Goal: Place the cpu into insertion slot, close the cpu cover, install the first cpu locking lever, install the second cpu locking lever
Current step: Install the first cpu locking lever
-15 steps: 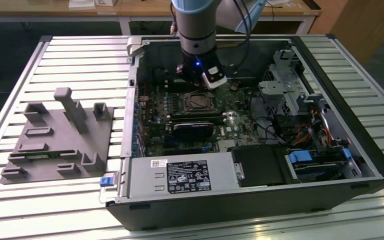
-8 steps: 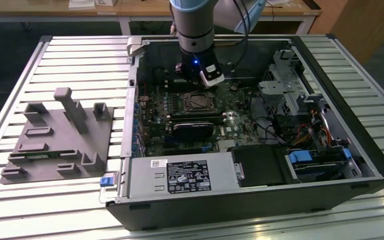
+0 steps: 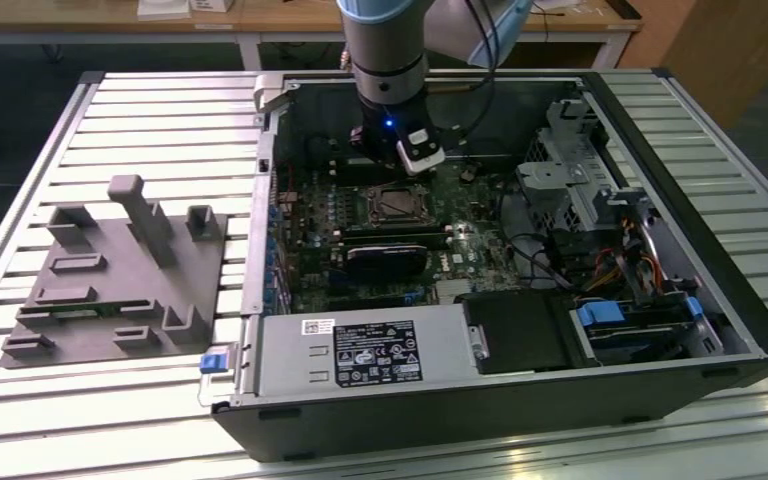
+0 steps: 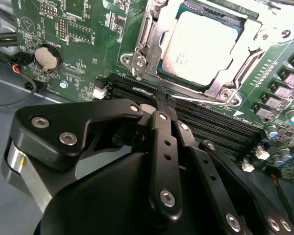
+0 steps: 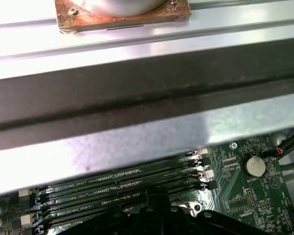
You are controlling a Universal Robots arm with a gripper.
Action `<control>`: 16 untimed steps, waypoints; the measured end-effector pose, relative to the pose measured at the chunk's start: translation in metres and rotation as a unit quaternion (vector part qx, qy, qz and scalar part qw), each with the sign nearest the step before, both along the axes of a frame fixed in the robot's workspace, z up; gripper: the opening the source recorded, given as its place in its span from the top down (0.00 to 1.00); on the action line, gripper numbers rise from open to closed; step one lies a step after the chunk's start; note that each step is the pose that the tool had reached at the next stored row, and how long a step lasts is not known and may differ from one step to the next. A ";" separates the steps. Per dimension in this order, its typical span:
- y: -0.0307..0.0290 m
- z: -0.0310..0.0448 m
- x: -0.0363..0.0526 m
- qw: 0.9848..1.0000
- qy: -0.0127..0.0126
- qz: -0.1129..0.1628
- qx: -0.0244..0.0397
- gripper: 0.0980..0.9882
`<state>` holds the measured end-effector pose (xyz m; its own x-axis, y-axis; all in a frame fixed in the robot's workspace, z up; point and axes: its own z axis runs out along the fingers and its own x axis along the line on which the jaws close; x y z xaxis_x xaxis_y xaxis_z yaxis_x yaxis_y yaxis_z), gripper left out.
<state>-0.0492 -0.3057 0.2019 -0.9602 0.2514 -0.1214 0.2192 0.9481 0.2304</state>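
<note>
The cpu (image 4: 203,46) already lies flat in the insertion slot (image 4: 152,58), its pale metal top showing through the window of the cpu cover (image 4: 237,81), which looks lowered around it — so placing the chip appears done, and the cover seems down or nearly so. A thin silver locking lever (image 4: 206,100) runs along the socket's near edge, just past the fingertips; whether it is latched cannot be told, so the lever steps are judged open.

The end effector (image 4: 161,100) hangs with its dark fingers (image 4: 161,147) drawn together to a narrow tip, clenched or close to it, and nothing is plainly held between them. The tip hovers over the black memory slots (image 4: 210,122) that lie just beside the socket.

In the exterior view the socket (image 3: 392,203) sits deep inside the open computer case (image 3: 491,410), on the counter (image 3: 157,120). Case walls, cables and a drive cage crowd the exterior view's right; open room is mainly straight above.
</note>
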 end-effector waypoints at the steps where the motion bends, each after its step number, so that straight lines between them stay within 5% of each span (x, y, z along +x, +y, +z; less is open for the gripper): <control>1: 0.0003 -0.0003 -0.0002 1.000 0.000 -0.002 0.000 0.99; 16: 0.0047 -0.0044 -0.0022 0.999 -0.003 -0.031 -0.005 0.99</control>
<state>-0.0514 -0.3010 0.1975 -0.9418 0.3099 -0.1302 0.2767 0.9347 0.2229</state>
